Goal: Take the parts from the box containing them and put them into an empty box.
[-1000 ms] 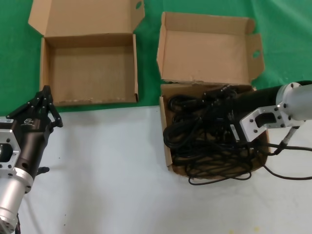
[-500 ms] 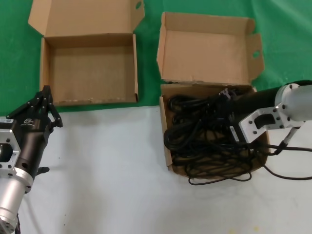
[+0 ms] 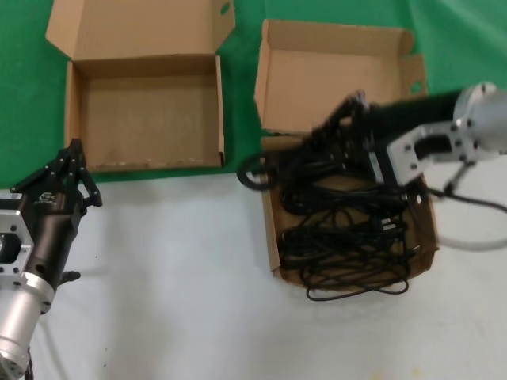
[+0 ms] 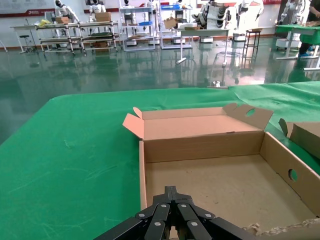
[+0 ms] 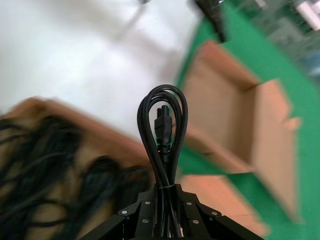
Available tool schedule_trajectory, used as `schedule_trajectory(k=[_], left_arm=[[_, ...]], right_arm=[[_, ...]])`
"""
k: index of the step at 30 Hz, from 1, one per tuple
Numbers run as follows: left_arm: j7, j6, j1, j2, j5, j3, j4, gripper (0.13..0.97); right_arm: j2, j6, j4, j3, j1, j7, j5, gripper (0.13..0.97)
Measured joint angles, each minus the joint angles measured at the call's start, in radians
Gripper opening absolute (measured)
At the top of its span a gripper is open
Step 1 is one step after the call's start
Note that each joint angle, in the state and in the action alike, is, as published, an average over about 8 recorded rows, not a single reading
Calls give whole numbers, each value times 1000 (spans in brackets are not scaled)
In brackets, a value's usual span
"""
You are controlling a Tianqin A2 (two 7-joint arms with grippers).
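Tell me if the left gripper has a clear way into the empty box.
Probably yes. The left gripper sits just outside the empty box's near wall, its lid is folded back, and nothing lies inside. The right gripper is off over the other box, holding a cable.

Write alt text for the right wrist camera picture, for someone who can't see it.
The right gripper is shut on a looped black cable with its plug showing inside the loop. Behind it to one side lies the box of cables, blurred, and farther off the empty box stands open on green cloth.
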Motion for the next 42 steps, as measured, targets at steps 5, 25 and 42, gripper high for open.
schedule_trajectory(k=[5, 25, 42], left_arm=[[0, 0, 0, 0, 0, 0, 0, 145], [0, 0, 0, 0, 0, 0, 0, 145], [0, 0, 0, 0, 0, 0, 0, 145]], right_arm=[[-45, -26, 28, 5, 74, 69, -1, 209], [-423, 205, -379, -81, 250, -11, -67, 213], [-402, 285, -358, -46, 215, -56, -20, 339]])
